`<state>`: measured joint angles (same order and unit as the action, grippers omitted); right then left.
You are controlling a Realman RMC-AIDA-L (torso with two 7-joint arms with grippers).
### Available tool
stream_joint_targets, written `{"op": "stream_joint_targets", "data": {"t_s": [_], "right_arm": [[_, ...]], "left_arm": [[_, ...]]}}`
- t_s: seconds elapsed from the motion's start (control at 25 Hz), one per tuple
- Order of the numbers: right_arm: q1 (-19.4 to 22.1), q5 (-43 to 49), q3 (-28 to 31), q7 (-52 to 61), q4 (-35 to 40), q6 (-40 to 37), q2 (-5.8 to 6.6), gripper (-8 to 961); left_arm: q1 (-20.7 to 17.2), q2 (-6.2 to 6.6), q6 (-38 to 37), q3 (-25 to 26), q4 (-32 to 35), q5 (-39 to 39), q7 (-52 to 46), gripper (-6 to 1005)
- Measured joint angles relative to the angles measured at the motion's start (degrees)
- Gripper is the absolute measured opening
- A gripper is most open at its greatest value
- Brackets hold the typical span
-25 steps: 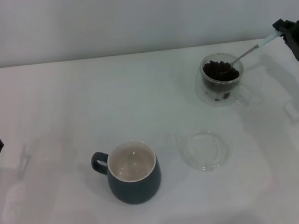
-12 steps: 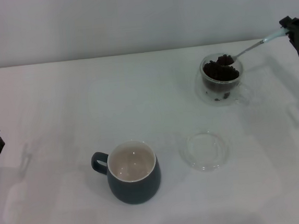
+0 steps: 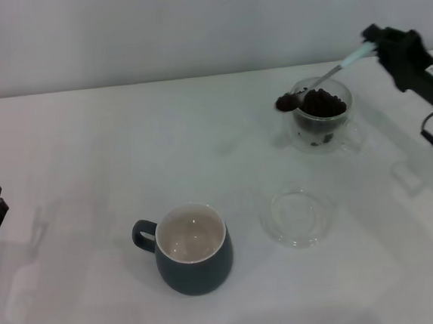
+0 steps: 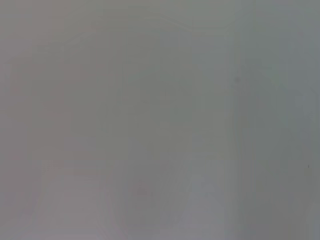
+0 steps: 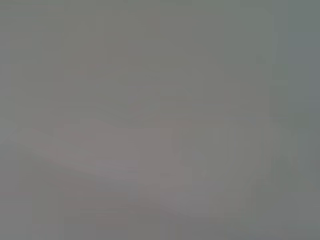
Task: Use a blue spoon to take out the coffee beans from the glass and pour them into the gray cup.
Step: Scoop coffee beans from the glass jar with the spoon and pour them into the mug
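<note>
The right claw [image 3: 377, 48], at two o'clock on the white counter [image 3: 87, 158], clenches the pale handle of the blue spoon [image 3: 323, 78], whose loaded steel bowl hangs just outside the nine-o'clock rim of the clear rounded glass [image 3: 321, 115] of dark coffee beans [image 3: 322, 104], well apart from the gray cup [image 3: 193, 249] at six o'clock.

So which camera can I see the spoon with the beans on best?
The head view: the blue spoon, held by the right gripper, carries coffee beans beside the glass. Both wrist views show only blank grey.
</note>
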<state>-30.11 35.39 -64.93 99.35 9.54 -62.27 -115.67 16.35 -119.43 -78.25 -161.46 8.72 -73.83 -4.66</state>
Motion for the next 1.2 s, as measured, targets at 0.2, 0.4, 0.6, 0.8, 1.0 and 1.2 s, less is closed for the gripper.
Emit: {"op": "stream_joint_targets", "data": {"t_s": [0.2,0.4,0.6,0.8,1.0,1.2], "right_arm": [[-1.24,0.03,-7.11,0.87,0.23,-3.27,-0.03,154],[-1.68,0.03,-14.98,1.73,1.84,-5.65,-0.36,154],[-1.83,-0.28,-22.54,1.88,4.46,-5.26,-0.54,155],[-1.97,-0.42,-27.89,2.19,6.98,-3.10,-0.53,155],[-1.97,-0.53,-32.17,2.06,10.04,-1.03,-0.51,155],[-1.75,-0.57,-33.35,-3.66,12.01,-1.25,-0.51,156]], "left_arm": [[0.00,-0.02,0.72,-0.13,0.31,0.00,0.00,829],[0.05,-0.10,2.05,-0.15,0.49,0.00,0.00,828],[0.06,-0.11,3.38,0.00,0.51,0.00,-0.21,829],[-0.12,-0.19,3.52,-0.22,0.71,0.01,-0.22,829],[-0.12,-0.20,3.54,-0.44,0.71,0.32,-0.29,828],[-0.10,-0.20,3.55,-0.51,0.69,0.36,-0.31,828]]}}
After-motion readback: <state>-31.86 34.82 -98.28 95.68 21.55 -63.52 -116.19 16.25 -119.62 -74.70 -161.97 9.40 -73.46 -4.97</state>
